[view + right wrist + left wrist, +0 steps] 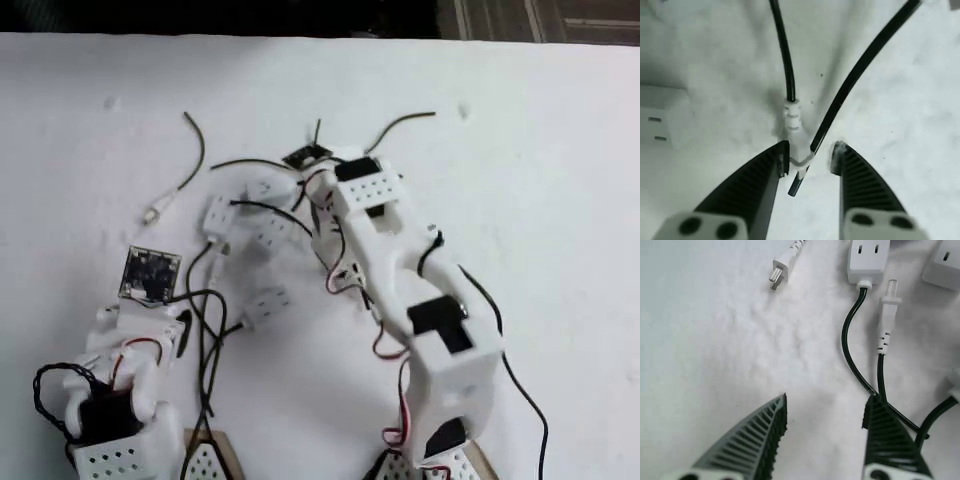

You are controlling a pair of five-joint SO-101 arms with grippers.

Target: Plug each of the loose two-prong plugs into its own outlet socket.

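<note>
A white two-prong plug with metal prongs (781, 265) is lying loose at the upper middle of the left wrist view, its prongs pointing toward the lower left. To its right, a white rectangular outlet socket with two slots (868, 257) is sitting at the top edge, a black cord (850, 340) curving down from it. Just beside that cord, a slim white plug (888, 305) is lying with its tip pointing up, near the socket but not inserted. A white socket block (945, 265) is sitting in the upper right corner. In the right wrist view, a white ribbed plug (792, 122) is lying at the centre, its black lead (782, 50) running to the top edge, while a white slotted socket (660, 125) is sitting apart at the left edge.
</note>
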